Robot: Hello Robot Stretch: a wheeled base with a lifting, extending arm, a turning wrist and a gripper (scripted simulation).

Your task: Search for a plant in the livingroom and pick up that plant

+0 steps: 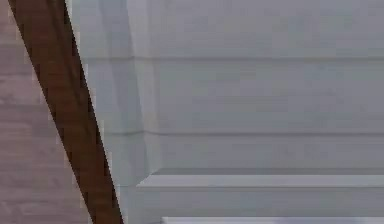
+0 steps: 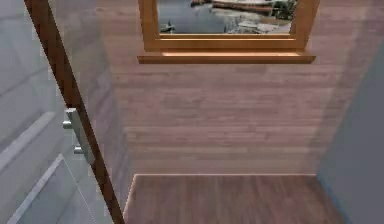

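- Forward view: a pale grey-blue panelled door (image 1: 250, 110) stands very close in front of the robot and shuts off the way ahead. I judge that the robot faces it because it is searching from room to room, and that this heading gives no passage.
- Forward view: along the door's left side runs its dark brown edge (image 1: 60, 100), slanting in the picture. Left of that edge is a strip of wooden wall (image 1: 20, 150).
- Arm side view: the door (image 2: 30, 130) takes the left side. A small metal fitting (image 2: 72, 125) sits at its brown edge; I cannot tell whether it is a hinge or a handle.
- Arm side view: farther out is a plank wall with a wood-framed window (image 2: 225, 15) at the top. The floor (image 2: 230, 200) meets the foot of this wall, and the part in sight is bare boards. A grey-blue panel (image 2: 360, 170) closes the right side.
- The plant: I cannot tell where it is. By my judgement it is elsewhere, and the robot must turn away from this corner to go on searching.
- The pincer: I cannot tell its state from these pictures.
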